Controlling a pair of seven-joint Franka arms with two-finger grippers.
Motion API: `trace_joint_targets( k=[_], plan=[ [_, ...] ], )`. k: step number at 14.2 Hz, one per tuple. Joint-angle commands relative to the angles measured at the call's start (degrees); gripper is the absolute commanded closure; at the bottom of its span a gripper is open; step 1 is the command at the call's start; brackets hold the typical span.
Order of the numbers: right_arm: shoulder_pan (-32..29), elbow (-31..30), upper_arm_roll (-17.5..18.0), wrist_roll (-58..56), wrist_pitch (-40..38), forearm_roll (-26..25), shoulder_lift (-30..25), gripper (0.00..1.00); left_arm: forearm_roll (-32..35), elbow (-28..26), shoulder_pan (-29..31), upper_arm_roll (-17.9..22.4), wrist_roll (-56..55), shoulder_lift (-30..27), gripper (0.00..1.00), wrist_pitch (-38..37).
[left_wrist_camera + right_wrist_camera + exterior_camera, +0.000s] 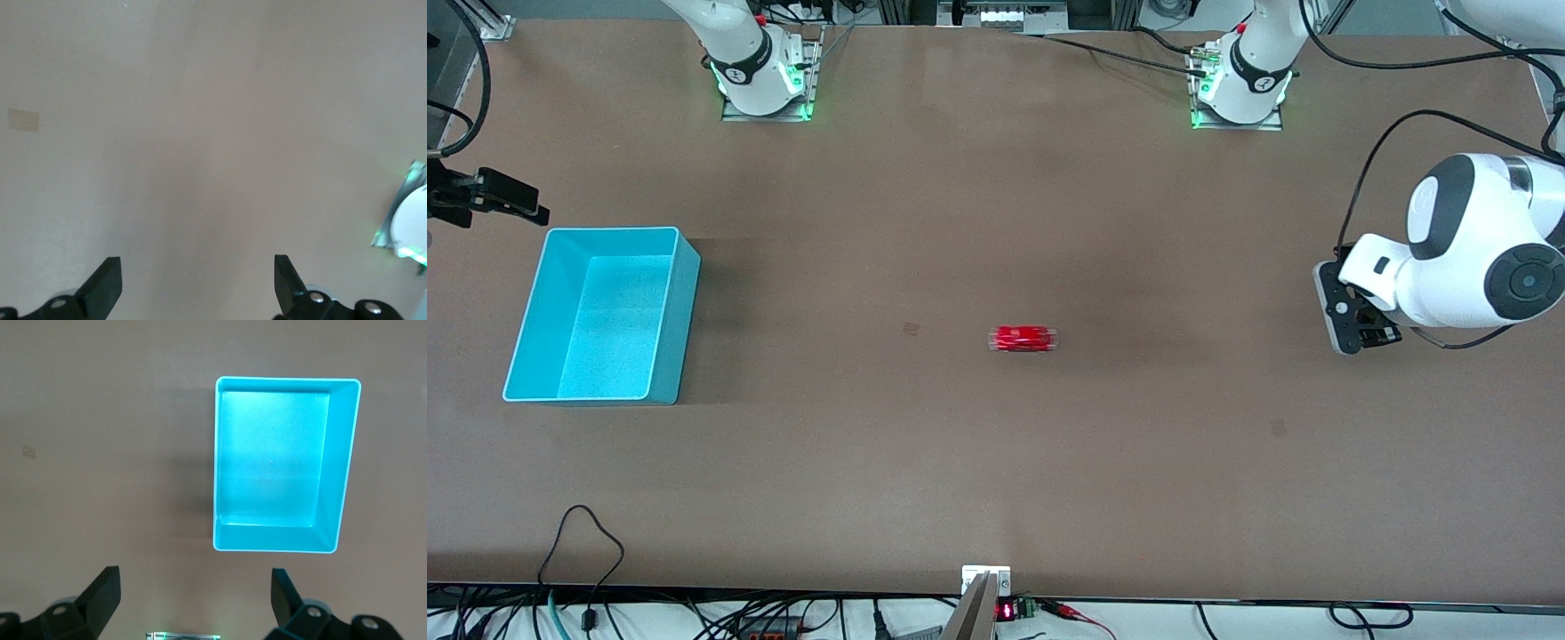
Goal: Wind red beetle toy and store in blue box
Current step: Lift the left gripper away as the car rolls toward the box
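**Q:** So where's everything sitting? Trying to work out the pickup.

**A:** The red beetle toy (pixel 1024 339) is on the bare table (pixel 996 462), about midway between my two arms and well apart from the blue box (pixel 602 316), which sits toward my right arm's end. The box is empty as far as I can see. The toy looks smeared in the front view, so my guess is it's rolling or its wheels are spinning; I can't tell which.

**Q:** And your grippers?

**A:** My left gripper (pixel 197 285) is up over empty table toward its own end, fingers (pixel 105 283) spread wide, nothing between them. The toy isn't in that wrist view at all. My right gripper (pixel 193 599) hangs near the box, beside the wall farther from the front camera, jaws wide too, holding nothing.

**Q:** Tips for the next bit?

**A:** I'd wait till the toy sits dead still. It's tiny and glossy, so I'd come straight down, line my fingers across the narrow body rather than end to end, and close low near the wheels so it doesn't squirt out. Then carry it right over the middle of the box before letting go.
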Motion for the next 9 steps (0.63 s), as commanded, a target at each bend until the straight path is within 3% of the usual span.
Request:
trace_joint_targets(
  k=[1,5,9],
  plan=[
    [-0.5,-0.1,0.2,0.3,-0.3,0.5,-0.3,0.0,1.2,7.1,-1.4,-0.5,-10.5,0.8,0.0,-7.9],
    [-0.1,-0.1,0.3,0.3,-0.2,0.6,-0.3,0.0,0.5,16.0,-2.2,-3.7,-31.7,0.8,0.0,-15.7],
    [-0.2,-0.1,0.3,0.4,-0.3,0.6,-0.3,0.0,0.4,21.2,-2.1,-6.9,-44.8,0.7,0.0,-18.2]
  ],
)
